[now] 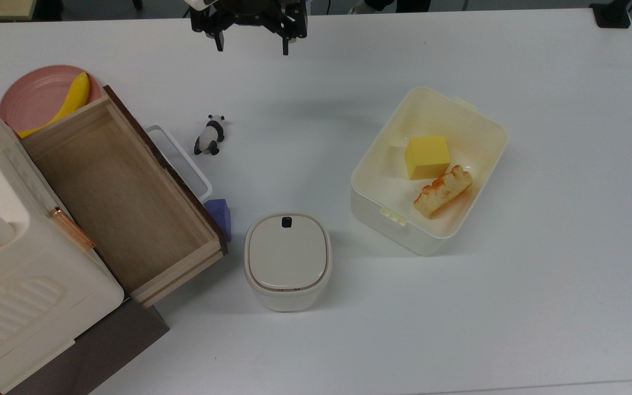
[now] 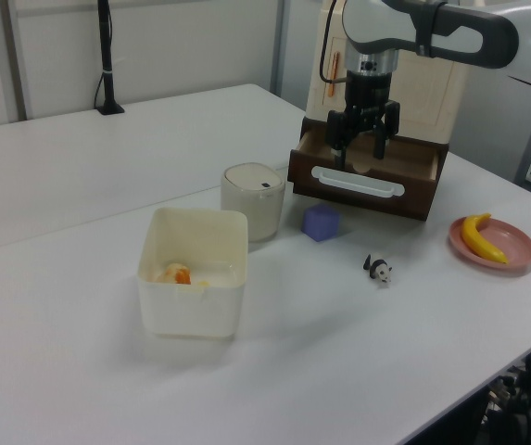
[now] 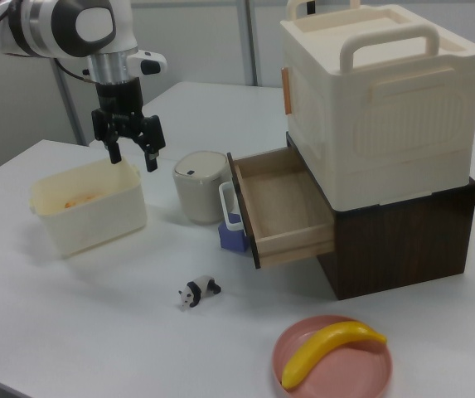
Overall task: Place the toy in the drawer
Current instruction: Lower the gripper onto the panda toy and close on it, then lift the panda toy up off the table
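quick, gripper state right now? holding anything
Gripper: open, holding nothing, up in the air. The toy lies on the table beside the open drawer.

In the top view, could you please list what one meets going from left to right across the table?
Pink plate with banana → open drawer → panda toy → lidded cream container → cream bin holding a yellow cube.

Looks like a robotics lab: big white table [image 2: 80, 148], toy props, camera pole [image 2: 107, 56] at upper left.
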